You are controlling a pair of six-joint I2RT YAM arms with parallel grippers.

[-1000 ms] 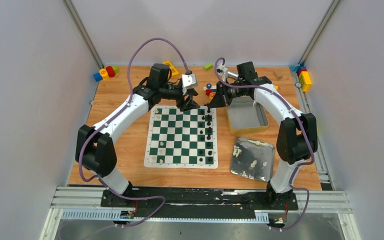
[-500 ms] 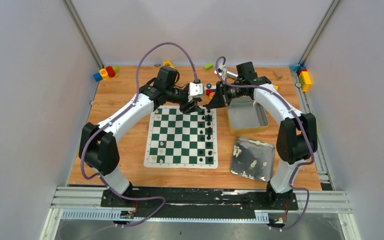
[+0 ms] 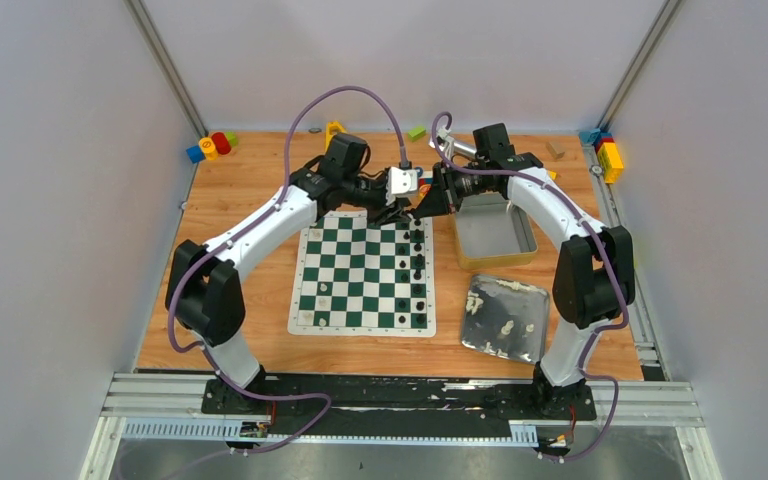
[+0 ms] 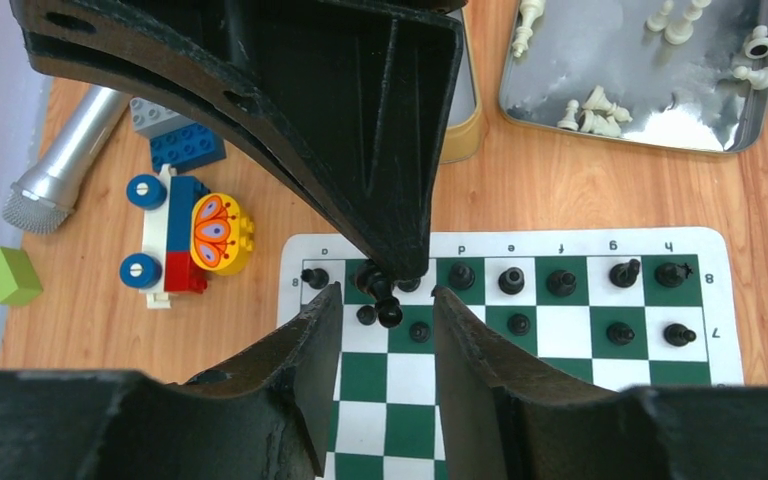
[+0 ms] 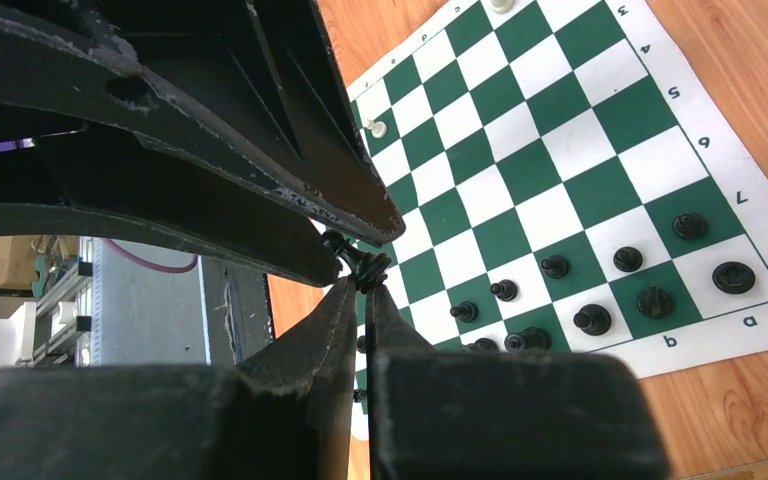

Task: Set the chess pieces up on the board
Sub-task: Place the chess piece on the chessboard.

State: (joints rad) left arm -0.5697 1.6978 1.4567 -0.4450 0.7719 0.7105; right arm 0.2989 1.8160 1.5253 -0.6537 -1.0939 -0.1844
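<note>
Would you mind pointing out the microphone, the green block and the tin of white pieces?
microphone (image 4: 72,152): left wrist view, on its silver handle.
green block (image 4: 10,276): left wrist view, on its top face.
tin (image 4: 620,55): left wrist view, on bare metal floor.

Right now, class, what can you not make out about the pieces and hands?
- Top view: the black piece in the right hand is too small, crowded by the left hand.
- Left wrist view: the right hand covers some board squares.
- Right wrist view: its fingers hide part of the board.
</note>
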